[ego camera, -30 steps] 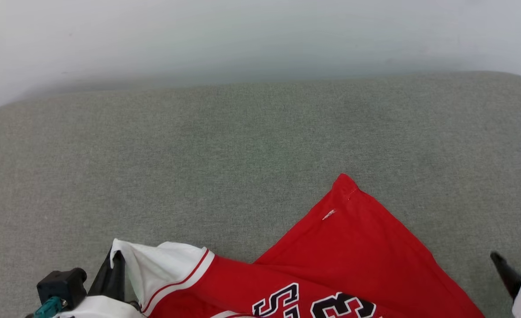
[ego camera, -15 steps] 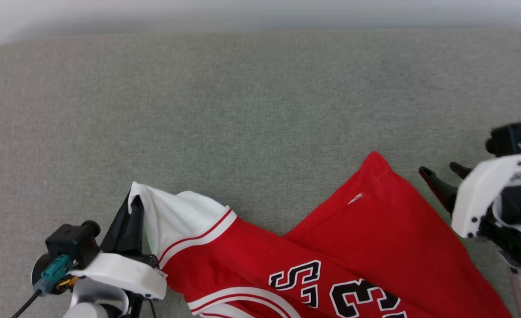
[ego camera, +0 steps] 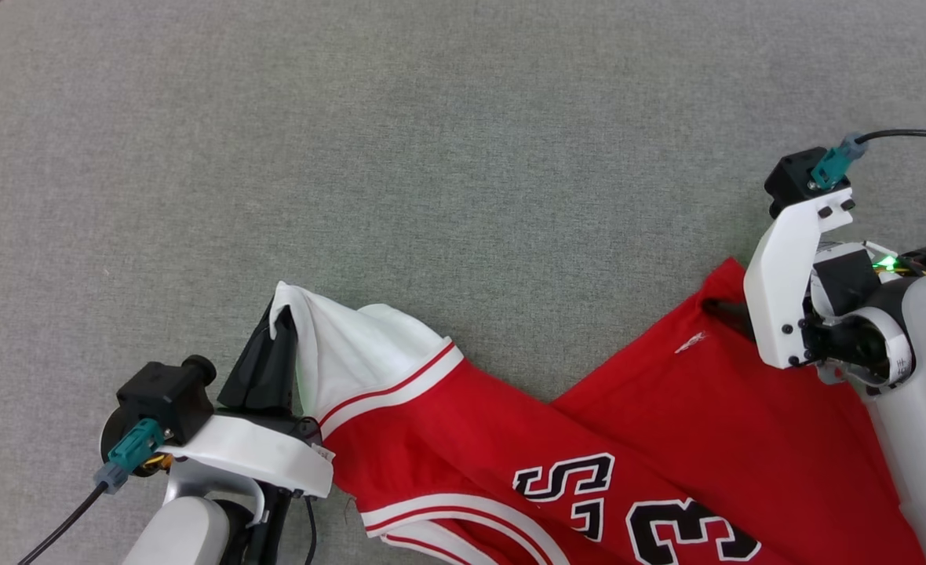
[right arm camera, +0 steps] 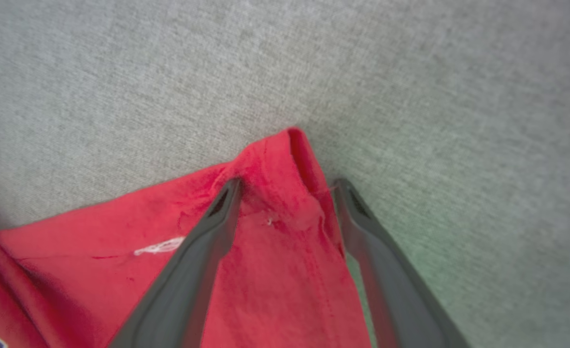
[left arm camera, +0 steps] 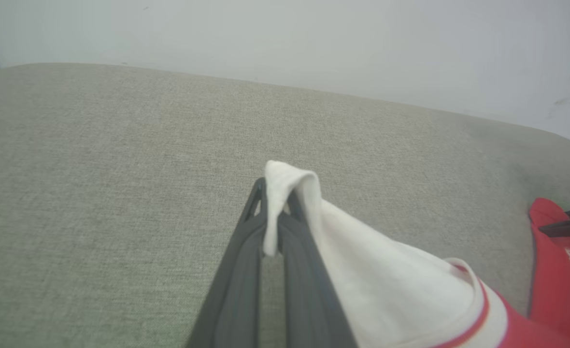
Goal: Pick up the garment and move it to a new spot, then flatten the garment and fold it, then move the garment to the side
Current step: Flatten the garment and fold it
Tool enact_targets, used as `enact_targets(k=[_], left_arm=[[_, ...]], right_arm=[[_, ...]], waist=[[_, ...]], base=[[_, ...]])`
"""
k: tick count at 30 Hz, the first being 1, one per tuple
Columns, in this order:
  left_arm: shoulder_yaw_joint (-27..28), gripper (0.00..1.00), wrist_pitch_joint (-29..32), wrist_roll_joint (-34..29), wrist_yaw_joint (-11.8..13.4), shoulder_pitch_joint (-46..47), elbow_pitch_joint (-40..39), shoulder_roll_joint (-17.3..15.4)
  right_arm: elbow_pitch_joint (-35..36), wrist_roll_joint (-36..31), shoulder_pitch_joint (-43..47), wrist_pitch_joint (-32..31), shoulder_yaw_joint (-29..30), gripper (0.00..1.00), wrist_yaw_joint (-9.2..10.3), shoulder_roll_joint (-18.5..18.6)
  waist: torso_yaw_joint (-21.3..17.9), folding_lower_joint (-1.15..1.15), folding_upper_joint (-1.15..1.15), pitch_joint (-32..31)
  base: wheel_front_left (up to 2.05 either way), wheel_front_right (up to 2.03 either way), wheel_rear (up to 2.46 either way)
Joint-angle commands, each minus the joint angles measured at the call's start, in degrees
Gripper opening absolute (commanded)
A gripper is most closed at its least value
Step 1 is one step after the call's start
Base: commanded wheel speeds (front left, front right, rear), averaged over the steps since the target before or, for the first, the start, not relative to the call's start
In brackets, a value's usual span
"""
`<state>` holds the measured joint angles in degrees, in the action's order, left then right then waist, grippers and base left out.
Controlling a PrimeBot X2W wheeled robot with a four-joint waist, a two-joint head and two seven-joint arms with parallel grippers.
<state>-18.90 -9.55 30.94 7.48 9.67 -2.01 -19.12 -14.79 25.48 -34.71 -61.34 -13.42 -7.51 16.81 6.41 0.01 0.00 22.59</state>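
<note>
I counted one red jersey T-shirt (ego camera: 667, 424) with white sleeves, one grey-green woven fabric surface (ego camera: 432, 157), and two dark-fingered grippers, my left gripper (ego camera: 278, 318) and right gripper (right arm camera: 287, 186).

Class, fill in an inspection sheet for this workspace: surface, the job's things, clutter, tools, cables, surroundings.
Surface: grey fabric pad.
Job's things: red garment lying rumpled, print side up, white sleeve pinched up.
Clutter: nothing seen.
Tools: left tool shut on the sleeve's tip; right tool open, fingers straddling a red corner of the garment.
Cables: left lead and right lead, both black, at the wrist cameras.
Surroundings: pale wall behind the pad.
</note>
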Motion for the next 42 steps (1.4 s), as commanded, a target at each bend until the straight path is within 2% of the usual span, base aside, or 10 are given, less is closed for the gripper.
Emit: enact_targets(k=[1, 2, 9, 14, 20, 26, 33, 38, 42], left_arm=[[-0.13, 0.0, -0.81, 0.38, -0.63, 1.29, 1.26, 0.49], [-0.18, 0.0, -1.24, 0.59, -0.87, 1.33, 2.31, 0.7], [0.41, 0.0, -1.18, 1.26, -0.83, 1.13, 4.23, -0.05], [1.45, 0.0, 0.27, 0.73, -0.74, 3.73, 4.42, -2.25], [2.24, 0.0, 3.14, 0.22, -1.82, 11.22, 6.68, -4.75], [4.16, 0.0, 4.37, 1.63, -3.57, 21.79, 14.22, -5.66], [4.68, 0.0, 3.99, 1.31, -6.47, 36.95, 25.74, -6.16], [5.57, 0.0, 2.68, 0.45, -7.56, 49.06, 31.04, -7.04], [5.75, 0.0, 2.81, -0.78, -8.76, 59.04, 33.27, -9.07]], right_arm=[[-4.28, 1.16, 1.82, -1.87, -2.24, 0.07, 0.03, -0.74], [-4.94, 1.89, 1.72, -1.63, -3.06, 0.0, 0.02, -0.55], [-3.81, 3.1, 0.53, 2.97, -3.07, 0.0, 0.03, 0.92], [-2.5, 2.48, -0.38, 11.8, -1.52, 0.0, 0.04, 2.64], [-4.42, 0.97, -1.87, 19.36, 1.83, 0.0, 0.04, 2.77], [-7.2, -0.05, -6.03, 25.01, 3.08, 0.0, 0.04, 1.53], [-11.4, -2.43, -14.79, 31.41, 4.07, 0.0, 0.05, 0.49], [-13.21, -5.41, -23.49, 36.01, 6.23, 0.0, 0.07, -0.09], [-13.78, -7.7, -31.31, 38.99, 8.42, 0.0, 0.08, -0.76]], waist=[[0.62, -0.01, 0.0, 0.29], [0.78, -0.01, 0.0, -0.22], [0.39, -0.01, 0.0, -3.87], [-0.34, -0.01, 0.0, -8.31], [-2.08, -0.01, 0.0, -13.45], [-5.13, -0.01, 0.0, -16.76], [-7.5, -0.01, 0.0, -15.43], [-8.38, -0.01, 0.0, -10.93], [-9.12, -0.01, 0.0, -5.45]], base=[[0.0, 0.0, 0.0], [0.0, 0.0, 0.0], [0.0, 0.0, 0.0], [0.0, 0.0, 0.0], [0.0, 0.0, 0.0], [0.0, 0.0, 0.0], [0.0, 0.0, 0.0], [0.0, 0.0, 0.0], [0.0, 0.0, 0.0]])
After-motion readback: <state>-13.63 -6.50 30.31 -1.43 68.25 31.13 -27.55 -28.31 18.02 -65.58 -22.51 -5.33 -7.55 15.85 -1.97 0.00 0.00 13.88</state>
